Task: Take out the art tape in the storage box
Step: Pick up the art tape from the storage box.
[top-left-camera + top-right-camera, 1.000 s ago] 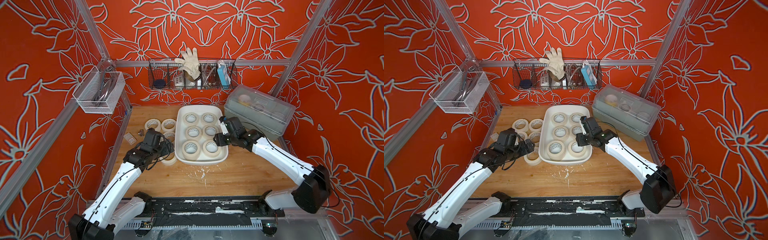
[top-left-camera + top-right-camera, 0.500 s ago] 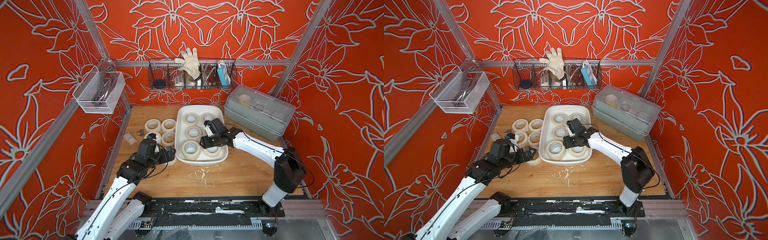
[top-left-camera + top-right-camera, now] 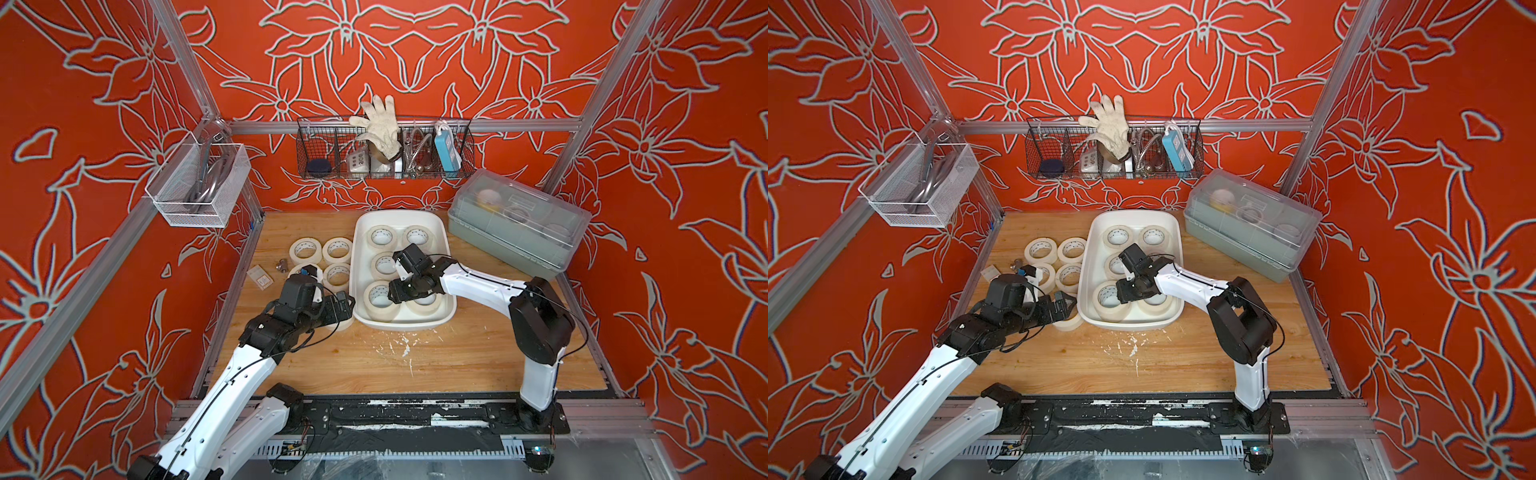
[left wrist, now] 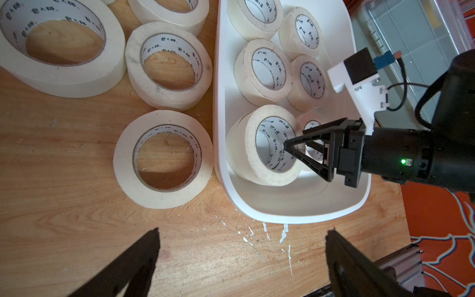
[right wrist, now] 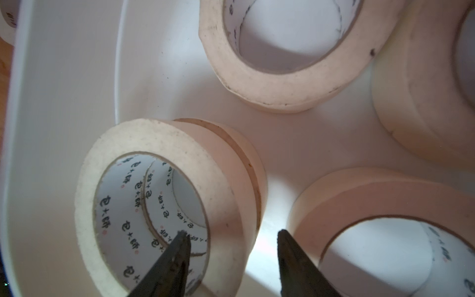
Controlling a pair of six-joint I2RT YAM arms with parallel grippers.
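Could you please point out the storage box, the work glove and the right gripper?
storage box [image 3: 415, 324]: a top view, near wall.
work glove [image 3: 380, 129]: a top view, palm.
right gripper [image 5: 232, 234]: right wrist view, midway between fingertips.

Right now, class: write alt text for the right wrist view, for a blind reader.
The open right gripper straddles the wall of the top art tape roll in a two-roll stack, one finger inside its core, in the white storage box. Three more rolls lie nearby.

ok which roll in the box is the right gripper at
The upper roll of the stacked pair at the storage box's near end, left-arm side: the right gripper straddles its wall, one finger inside its core.
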